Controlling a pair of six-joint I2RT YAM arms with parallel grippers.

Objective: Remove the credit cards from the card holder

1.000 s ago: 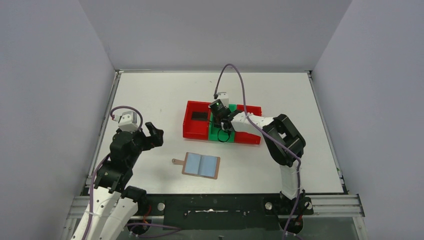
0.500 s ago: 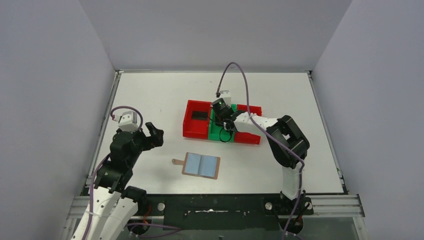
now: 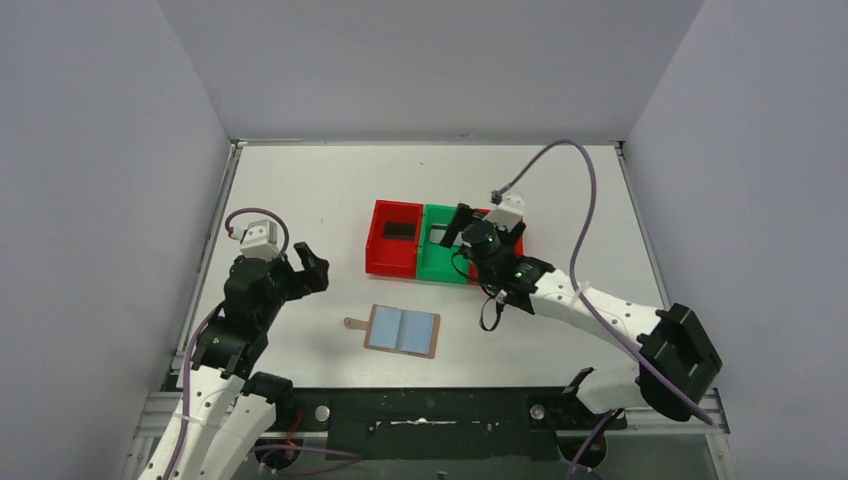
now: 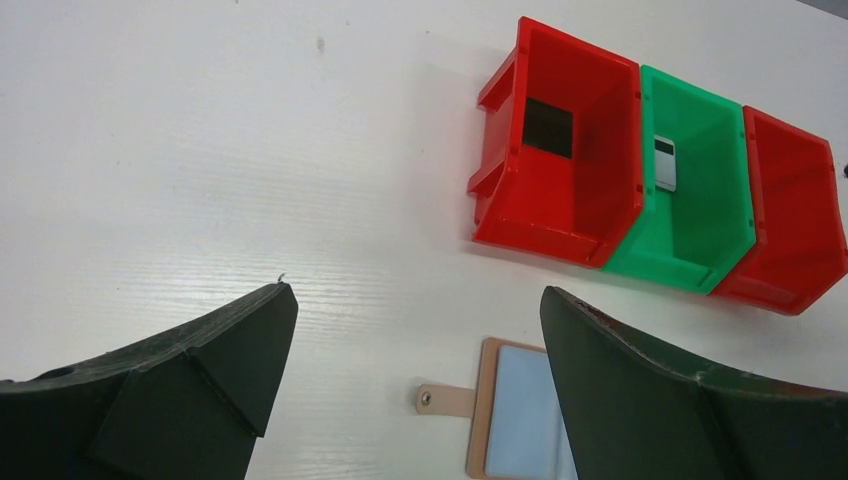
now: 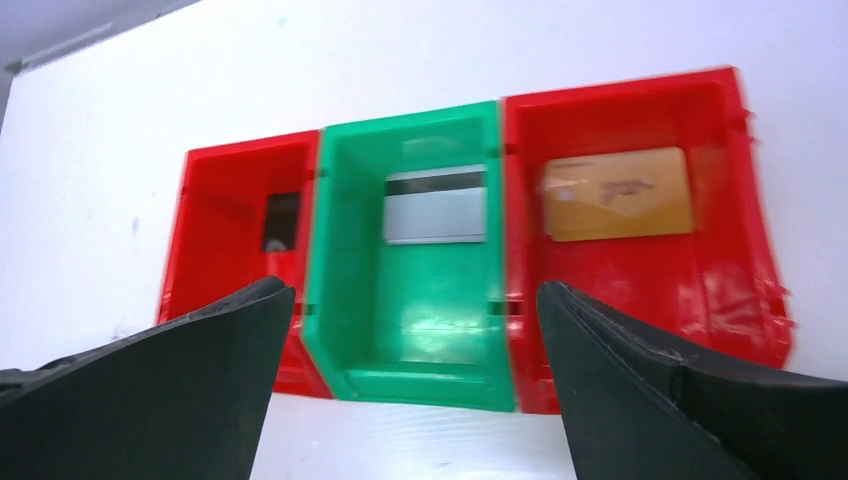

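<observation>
Card holder [image 3: 402,330] open flat on table [image 3: 300,190], black card [image 5: 281,221] in left red bin [image 5: 210,240], silver card [image 5: 435,207] in green bin [image 5: 420,320], gold card [image 5: 617,194] in right red bin [image 5: 640,290], right gripper [image 5: 412,295] spread empty over the bins, left gripper [image 4: 416,292] spread empty.

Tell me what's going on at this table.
Two robot arms are emptying a card holder, which lies open on the table near the arms; no card shows in it. A black card sits in the left red bin, a silver card in the green bin, and a gold card in the right red bin. The right gripper hovers by the bins, jaws open and empty. The left gripper hangs open above the table, touching nothing.
</observation>
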